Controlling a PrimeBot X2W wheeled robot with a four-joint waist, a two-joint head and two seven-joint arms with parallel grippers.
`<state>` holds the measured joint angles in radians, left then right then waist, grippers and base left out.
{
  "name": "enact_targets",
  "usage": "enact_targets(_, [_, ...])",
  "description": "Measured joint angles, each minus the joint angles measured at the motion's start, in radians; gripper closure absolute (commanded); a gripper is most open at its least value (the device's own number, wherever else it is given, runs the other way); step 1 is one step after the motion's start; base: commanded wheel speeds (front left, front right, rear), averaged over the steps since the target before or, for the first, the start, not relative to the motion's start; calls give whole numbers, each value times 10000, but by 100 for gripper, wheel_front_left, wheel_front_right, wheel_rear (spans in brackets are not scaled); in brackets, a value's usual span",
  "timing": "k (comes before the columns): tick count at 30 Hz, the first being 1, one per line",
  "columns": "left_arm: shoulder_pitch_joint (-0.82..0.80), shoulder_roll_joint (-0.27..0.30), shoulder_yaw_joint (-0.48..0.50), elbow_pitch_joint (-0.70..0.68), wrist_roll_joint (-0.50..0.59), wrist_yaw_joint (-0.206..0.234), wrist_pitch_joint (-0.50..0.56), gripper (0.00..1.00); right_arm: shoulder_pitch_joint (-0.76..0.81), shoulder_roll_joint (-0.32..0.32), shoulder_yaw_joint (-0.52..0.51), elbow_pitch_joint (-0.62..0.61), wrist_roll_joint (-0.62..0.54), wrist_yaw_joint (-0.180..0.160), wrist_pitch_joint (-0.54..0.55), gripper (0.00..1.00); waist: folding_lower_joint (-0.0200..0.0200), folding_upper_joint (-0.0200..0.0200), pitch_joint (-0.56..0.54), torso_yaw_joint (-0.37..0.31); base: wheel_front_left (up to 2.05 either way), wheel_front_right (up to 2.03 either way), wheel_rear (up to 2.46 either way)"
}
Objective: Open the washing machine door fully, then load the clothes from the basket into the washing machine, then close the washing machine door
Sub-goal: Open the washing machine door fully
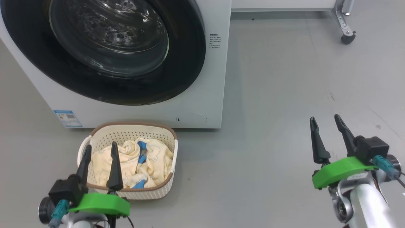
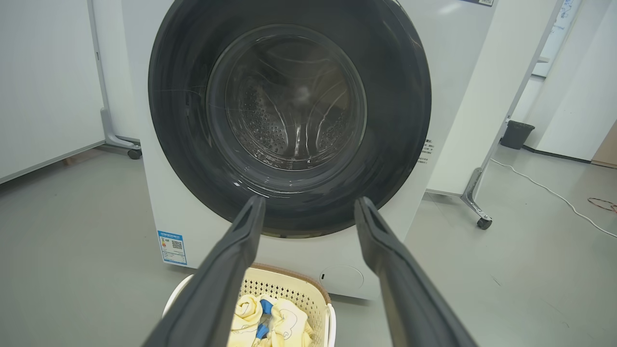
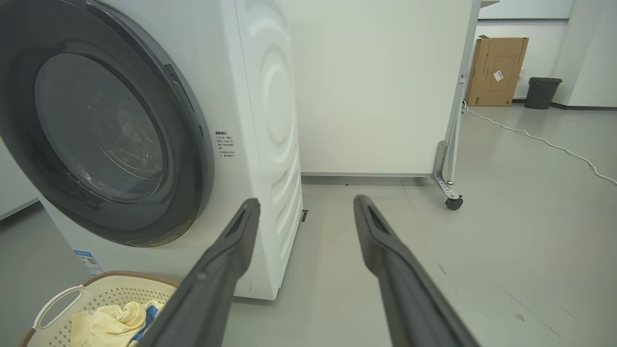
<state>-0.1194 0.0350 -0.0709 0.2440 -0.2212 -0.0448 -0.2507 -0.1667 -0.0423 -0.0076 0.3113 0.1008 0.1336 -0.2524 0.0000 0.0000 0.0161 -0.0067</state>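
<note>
Fingers (image 1: 114, 164) spread, empty: left gripper (image 1: 101, 145) faces the washing machine (image 1: 142, 112), right gripper points past its right side, probably readying for its shut door (image 1: 180, 72)

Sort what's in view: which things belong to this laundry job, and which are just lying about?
Job: washing machine, its shut door, basket, clothes inside it.
Lying about: cardboard box, black bin, wheeled white panel.
</note>
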Motion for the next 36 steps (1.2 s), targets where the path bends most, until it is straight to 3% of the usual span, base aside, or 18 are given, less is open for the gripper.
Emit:
enact_targets(33, [1, 0, 13, 46, -35, 4, 0, 0, -30, 0, 46, 13, 63, 0, 0, 0, 1, 0, 122, 91, 0, 0, 0])
enact_targets(34, [1, 0, 12, 48, -38, 4, 0, 0, -31, 0, 46, 15, 159, 0, 0, 24, 1, 0, 129, 96, 0, 0, 0])
enact_targets(35, [1, 0, 12, 48, -75, 4, 0, 0, -35, 0, 67, 13, 408, 0, 0, 100, 1, 0, 139, 103, 0, 0, 0])
enact_targets(36, [1, 0, 12, 48, -90, 4, 0, 0, -37, 0, 100, 13, 702, 0, 0, 100, 0, 0, 151, 110, 0, 0, 0])
